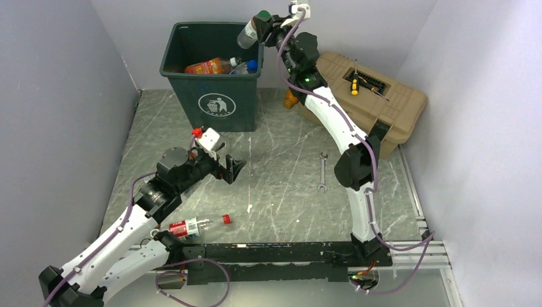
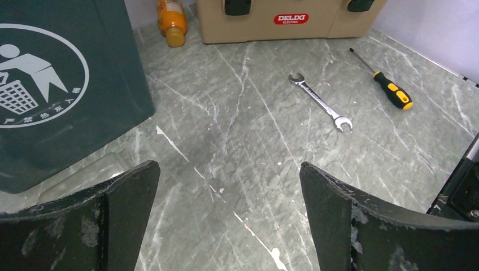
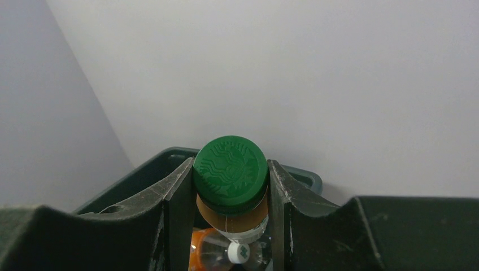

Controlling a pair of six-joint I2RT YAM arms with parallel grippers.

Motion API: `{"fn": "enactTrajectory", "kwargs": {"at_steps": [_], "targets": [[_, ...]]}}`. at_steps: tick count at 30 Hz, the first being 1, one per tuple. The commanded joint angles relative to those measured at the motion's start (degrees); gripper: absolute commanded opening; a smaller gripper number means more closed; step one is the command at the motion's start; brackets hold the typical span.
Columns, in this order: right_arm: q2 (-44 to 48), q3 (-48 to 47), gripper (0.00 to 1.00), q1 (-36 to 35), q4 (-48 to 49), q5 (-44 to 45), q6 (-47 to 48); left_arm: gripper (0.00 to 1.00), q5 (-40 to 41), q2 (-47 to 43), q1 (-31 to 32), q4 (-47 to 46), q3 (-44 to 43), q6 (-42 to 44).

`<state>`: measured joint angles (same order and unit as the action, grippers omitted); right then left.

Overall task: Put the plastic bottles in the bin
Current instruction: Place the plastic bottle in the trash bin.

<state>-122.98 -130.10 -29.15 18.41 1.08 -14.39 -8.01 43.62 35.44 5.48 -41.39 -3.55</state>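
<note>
**A:** Over the far right corner of the bin (image 1: 211,102), at about 1 o'clock of its opening, a bottle (image 1: 247,36) hangs tilted with its green cap (image 3: 230,167) uppermost.

**B:** What has hold of it?

**A:** The right end effector (image 1: 265,24), pinching it just under the cap. The right wrist view shows a finger (image 3: 179,192) pressed against each side.

**B:** And inside the bin?

**A:** An orange-labelled bottle (image 1: 208,66) and a blue-capped bottle (image 1: 248,66), lying side by side.

**B:** Any out on the surface (image 1: 281,192)?

**A:** Three. A clear bottle lies by the bin. A red-labelled bottle (image 1: 190,226) lies on its side at 7 o'clock, just beside the left arm, its red cap pointing to 3 o'clock. An orange bottle (image 2: 171,22) sits at 12 o'clock, between the bin and the tan toolbox (image 1: 390,105). I cannot tell whether it is upright.

**B:** The other end effector?

**A:** The left end effector (image 2: 229,168) is spread wide with nothing between its fingers. It sits at 6 o'clock from the bin.

**B:** Anything else?

**A:** A wrench (image 1: 323,171) lies flat at 3 o'clock. A yellow-handled screwdriver (image 1: 355,83) lies on the toolbox lid. In the left wrist view a second screwdriver (image 2: 390,89) lies on the surface near the wrench, not touching it.
</note>
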Motion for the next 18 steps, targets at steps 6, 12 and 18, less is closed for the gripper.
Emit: {"fn": "enactTrajectory", "kwargs": {"at_steps": [6, 12, 18], "targets": [[-3.79, -4.88, 0.0, -2.06, -2.69, 2.15, 10.2, 0.99, 1.36, 0.97, -0.37, 0.23, -1.76, 1.49], [-5.59, -7.36, 0.48, -3.29, -6.87, 0.38, 9.57, 0.99, 1.19, 1.43, -0.37, 0.5, -1.86, 1.6], [-4.17, -9.06, 0.84, -3.61, -8.92, 0.44, 7.43, 1.0, 1.42, 1.41, -0.46, 0.76, -1.94, 1.69]]}}
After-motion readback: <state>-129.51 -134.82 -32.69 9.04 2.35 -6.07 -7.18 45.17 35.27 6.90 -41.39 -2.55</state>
